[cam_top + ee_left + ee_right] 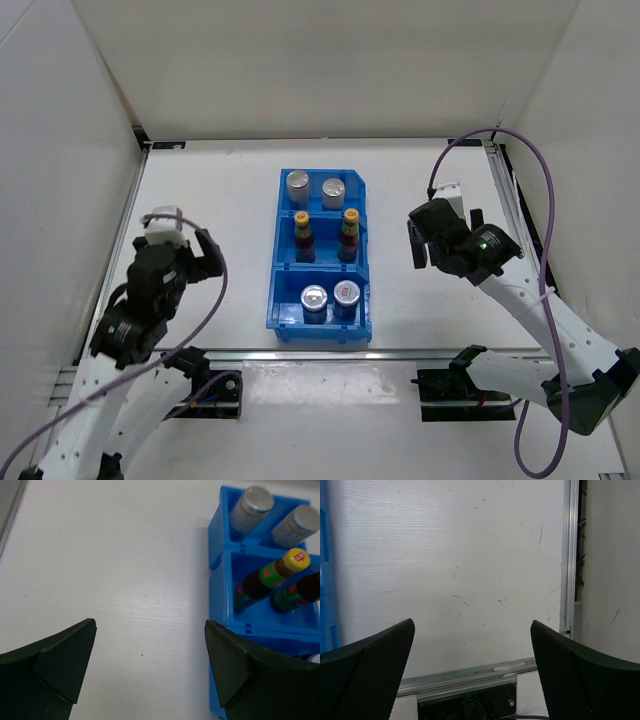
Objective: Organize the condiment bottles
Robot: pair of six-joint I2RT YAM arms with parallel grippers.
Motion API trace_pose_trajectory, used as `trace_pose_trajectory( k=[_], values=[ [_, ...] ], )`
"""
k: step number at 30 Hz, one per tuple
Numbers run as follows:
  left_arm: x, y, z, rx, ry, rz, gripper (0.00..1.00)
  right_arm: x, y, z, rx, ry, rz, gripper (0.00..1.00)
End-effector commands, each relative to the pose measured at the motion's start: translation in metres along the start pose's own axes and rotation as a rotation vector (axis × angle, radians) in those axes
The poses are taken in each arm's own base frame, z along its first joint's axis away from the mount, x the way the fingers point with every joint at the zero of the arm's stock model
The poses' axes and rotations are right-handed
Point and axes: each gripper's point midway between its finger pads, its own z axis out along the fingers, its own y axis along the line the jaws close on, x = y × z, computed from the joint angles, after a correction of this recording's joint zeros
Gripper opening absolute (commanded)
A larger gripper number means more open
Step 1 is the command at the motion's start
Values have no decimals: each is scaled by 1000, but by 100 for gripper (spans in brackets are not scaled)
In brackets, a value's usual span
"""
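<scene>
Top external, left gripper [208, 262]: fingers were spread, empty, at the scene's left.
Blue bin [283, 300]: stood mid-table, three compartments.
Condiment bottles [303, 231]: sat paired inside; shakers far and near, yellow-capped pair middle.
Right gripper [416, 243]: was spread, empty, right of it.

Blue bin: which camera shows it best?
The top external view: the whole blue bin and all three compartments show from above. The left wrist view catches only part of each compartment; the right wrist view shows just a blue sliver at its left edge.

left wrist: second dark bottle [300, 592] cropped | right wrist: blue bin [324, 580] mostly cropped
</scene>
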Motion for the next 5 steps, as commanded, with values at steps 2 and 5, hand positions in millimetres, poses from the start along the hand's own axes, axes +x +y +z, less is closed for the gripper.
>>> trace_pose_trajectory(
  k=[2, 5],
  values=[
    [-26, 1, -26, 66, -171, -58, 100, -1, -12, -1, 55, -18, 18, 100],
    [-26, 5, -28, 53, -177, -35, 100, -3, -11, -1, 55, -18, 18, 100]
  ],
)
